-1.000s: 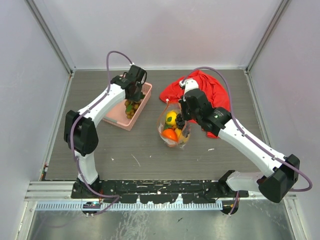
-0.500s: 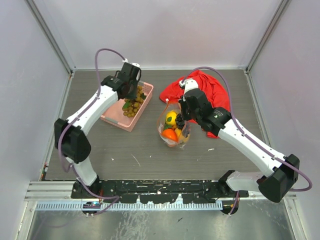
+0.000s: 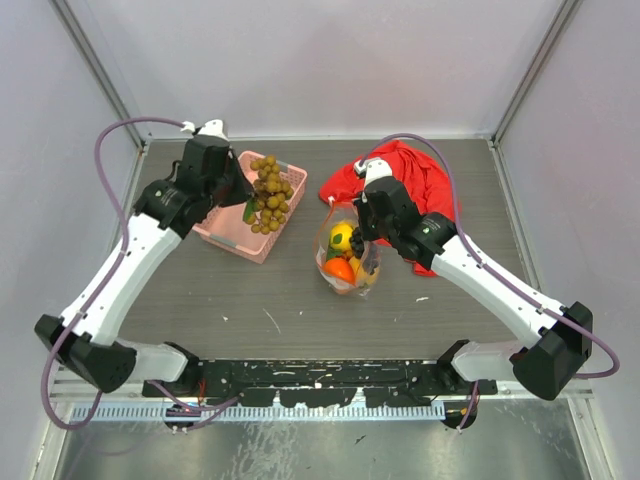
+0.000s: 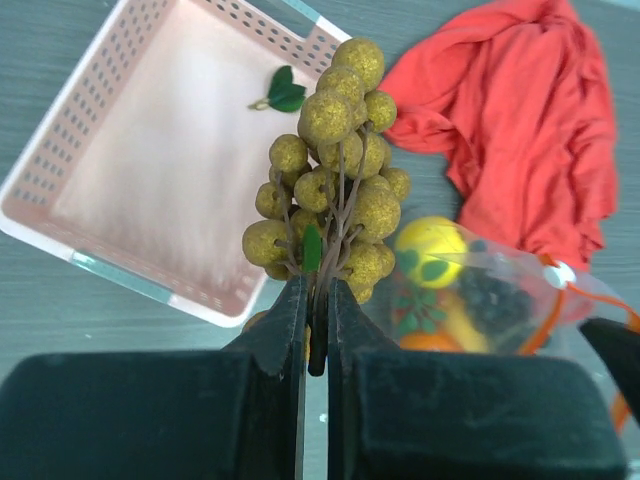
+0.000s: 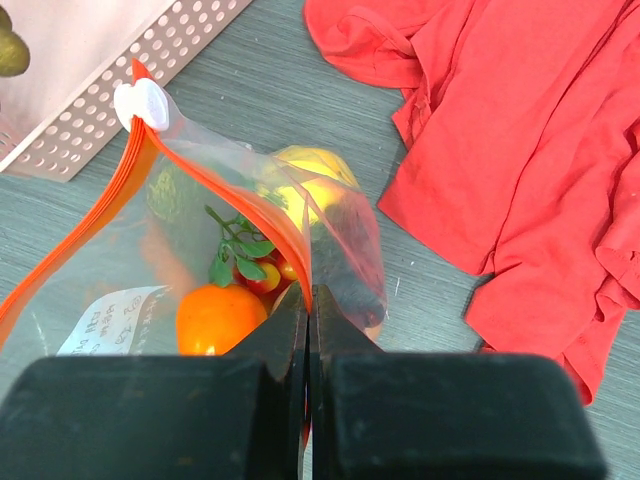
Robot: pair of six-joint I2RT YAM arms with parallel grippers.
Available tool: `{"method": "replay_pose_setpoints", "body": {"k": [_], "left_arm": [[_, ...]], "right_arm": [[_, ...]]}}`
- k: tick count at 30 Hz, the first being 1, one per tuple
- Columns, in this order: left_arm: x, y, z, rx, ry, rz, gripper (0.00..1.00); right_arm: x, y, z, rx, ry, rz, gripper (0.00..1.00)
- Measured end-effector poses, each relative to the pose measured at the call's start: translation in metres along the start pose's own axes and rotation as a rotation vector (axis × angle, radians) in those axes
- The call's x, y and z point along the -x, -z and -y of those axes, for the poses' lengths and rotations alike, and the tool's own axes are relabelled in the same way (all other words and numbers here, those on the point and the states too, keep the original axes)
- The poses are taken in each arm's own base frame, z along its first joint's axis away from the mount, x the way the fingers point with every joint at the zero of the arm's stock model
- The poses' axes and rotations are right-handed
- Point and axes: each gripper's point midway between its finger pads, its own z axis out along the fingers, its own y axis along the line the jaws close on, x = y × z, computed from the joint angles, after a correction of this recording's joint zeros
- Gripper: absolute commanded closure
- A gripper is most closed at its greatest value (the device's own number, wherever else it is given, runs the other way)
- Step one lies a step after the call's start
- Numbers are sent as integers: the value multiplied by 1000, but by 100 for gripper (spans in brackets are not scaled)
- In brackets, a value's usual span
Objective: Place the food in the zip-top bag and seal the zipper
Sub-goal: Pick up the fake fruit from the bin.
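Note:
My left gripper (image 4: 317, 290) is shut on the dark stem of the bunch of golden-brown berries (image 4: 335, 170) and holds it above the pink basket (image 3: 228, 235); the bunch also shows in the top view (image 3: 270, 193). My right gripper (image 5: 309, 295) is shut on the orange-red zipper (image 5: 225, 190) edge of the clear zip-top bag (image 3: 346, 255), holding its mouth up. Inside the bag lie an orange (image 5: 218, 317), a yellow fruit (image 5: 308, 185) and small red fruits with green leaves (image 5: 255, 270). A white slider (image 5: 140, 102) sits on the zipper's end.
A red cloth (image 3: 415, 185) lies crumpled at the back right, just behind the bag. The pink basket (image 4: 130, 250) holds only a green leaf (image 4: 280, 92). Grey walls close in the table on three sides.
My left arm has swung out to the left and lifted the bunch of berries up out of the basket. The right arm and the bag have stayed put.

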Motion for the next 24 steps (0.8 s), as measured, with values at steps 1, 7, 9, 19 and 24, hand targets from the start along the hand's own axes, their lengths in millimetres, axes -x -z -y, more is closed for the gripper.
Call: {"method": "replay_pose_setpoints", "body": {"k": [1, 7, 9, 19, 24], "left_arm": [[0, 6, 1, -15, 25, 5, 100], [3, 52, 16, -159, 168, 47, 100], [7, 68, 23, -217, 207, 67, 100], [-12, 114, 70, -445, 268, 45, 100], [-30, 121, 91, -502, 254, -4, 100]], "right_arm": [[0, 0, 0, 1, -1, 0, 99], [1, 0, -2, 8, -9, 2, 99], [1, 0, -2, 9, -11, 2, 99], [1, 0, -4, 16, -15, 2, 99], [1, 0, -4, 16, -17, 2, 99]]}}
